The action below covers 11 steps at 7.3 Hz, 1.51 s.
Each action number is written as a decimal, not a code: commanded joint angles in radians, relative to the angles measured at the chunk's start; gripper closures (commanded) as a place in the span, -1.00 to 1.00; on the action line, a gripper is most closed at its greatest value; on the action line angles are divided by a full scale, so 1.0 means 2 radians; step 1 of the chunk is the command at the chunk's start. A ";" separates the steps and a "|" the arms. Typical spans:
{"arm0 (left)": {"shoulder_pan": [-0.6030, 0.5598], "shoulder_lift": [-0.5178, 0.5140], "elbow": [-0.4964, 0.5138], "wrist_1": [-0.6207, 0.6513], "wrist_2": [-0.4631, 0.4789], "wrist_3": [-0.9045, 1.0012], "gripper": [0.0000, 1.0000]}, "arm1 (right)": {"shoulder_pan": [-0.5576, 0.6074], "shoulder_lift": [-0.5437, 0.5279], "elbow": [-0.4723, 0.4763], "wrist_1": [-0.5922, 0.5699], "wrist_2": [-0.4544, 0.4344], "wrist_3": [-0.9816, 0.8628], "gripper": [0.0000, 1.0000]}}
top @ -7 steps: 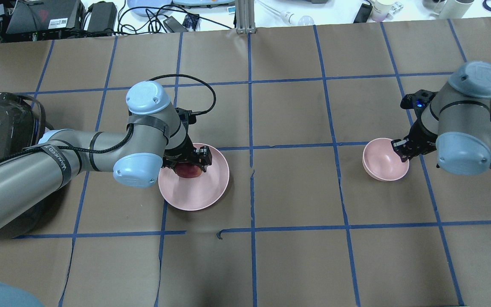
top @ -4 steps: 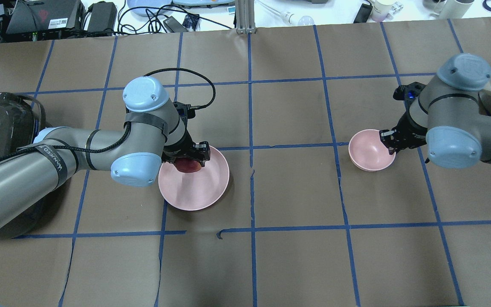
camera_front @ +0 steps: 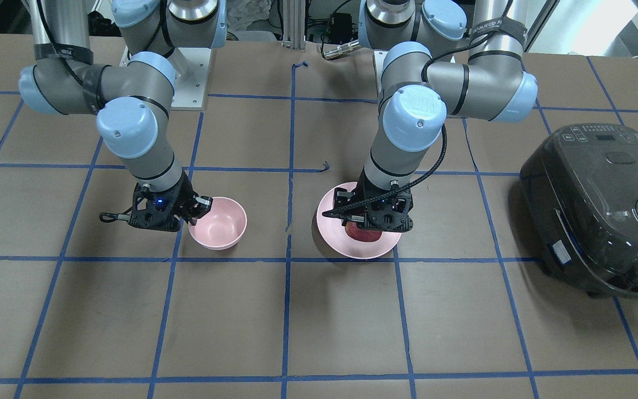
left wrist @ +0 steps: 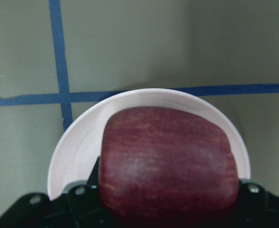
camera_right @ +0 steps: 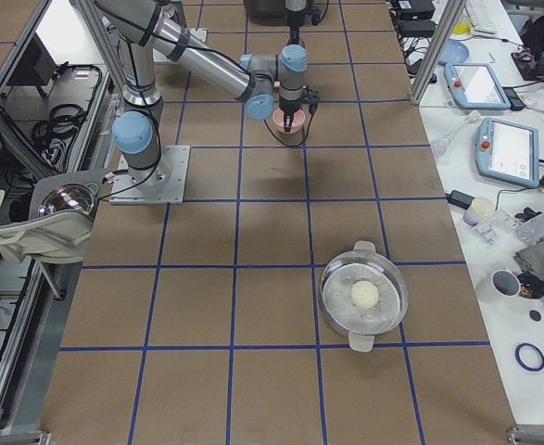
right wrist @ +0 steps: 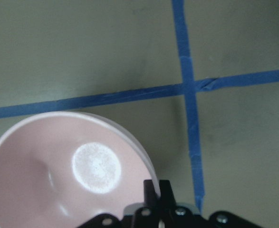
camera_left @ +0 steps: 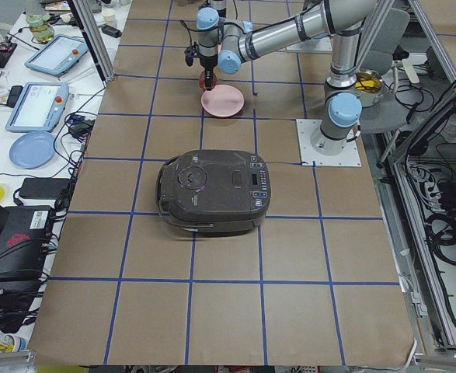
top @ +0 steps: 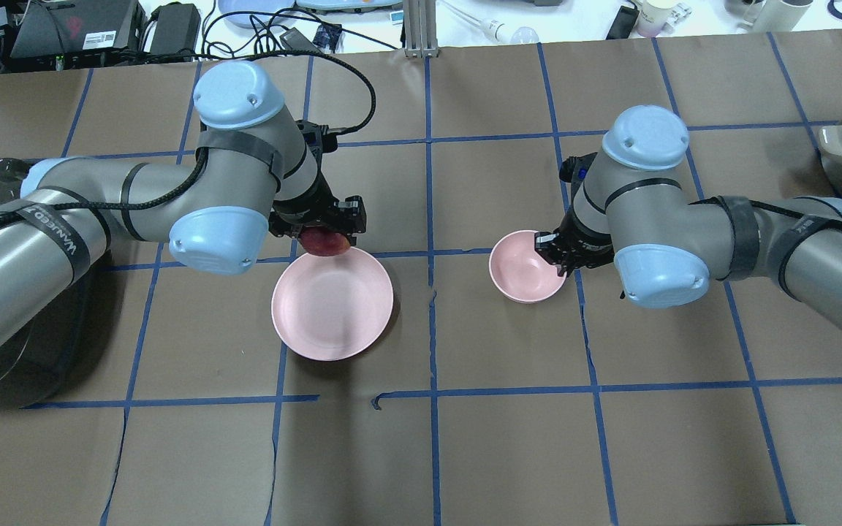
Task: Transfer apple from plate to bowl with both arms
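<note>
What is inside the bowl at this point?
Nothing: the bowl is bare pink inside. The right gripper pinches its rim, covering a small patch of wall there. The apple is in the left gripper, above the plate.

Black rice cooker (camera_front: 596,208) at 3 o'clock in front-facing view. Steel pot (camera_right: 335,306), pale ball (camera_right: 364,293) inside, 5 o'clock in right view.

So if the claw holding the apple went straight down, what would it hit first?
Probably the plate; the left gripper holds the apple right over it, though the height is hard to judge.
</note>
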 commanded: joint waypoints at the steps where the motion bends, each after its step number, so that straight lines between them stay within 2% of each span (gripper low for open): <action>1: -0.033 -0.007 0.050 -0.037 -0.023 -0.059 0.99 | 0.014 0.002 0.000 0.002 0.004 0.012 1.00; 2: -0.039 -0.011 0.048 -0.033 -0.055 -0.108 1.00 | 0.014 0.004 0.000 0.000 0.003 0.007 -0.55; 3: -0.057 -0.014 0.052 -0.027 -0.058 -0.130 1.00 | 0.013 0.004 -0.001 -0.001 -0.005 0.004 -0.96; 4: -0.069 -0.018 0.052 -0.028 -0.060 -0.135 1.00 | 0.013 -0.002 -0.010 0.001 -0.015 0.003 -1.00; 5: -0.077 -0.026 0.053 -0.026 -0.070 -0.157 1.00 | 0.014 -0.009 -0.048 0.026 -0.047 0.003 -1.00; 8: -0.112 -0.055 0.054 0.052 -0.089 -0.253 0.98 | 0.014 -0.060 -0.244 0.311 -0.052 0.003 -1.00; 9: -0.125 -0.070 0.054 0.088 -0.090 -0.291 0.98 | 0.014 -0.067 -0.299 0.347 -0.052 0.003 -1.00; 10: -0.133 -0.084 0.055 0.110 -0.090 -0.324 0.98 | 0.014 -0.072 -0.344 0.407 -0.052 0.003 -1.00; 11: -0.148 -0.095 0.060 0.118 -0.090 -0.382 0.95 | 0.014 -0.069 -0.358 0.421 -0.051 0.002 -1.00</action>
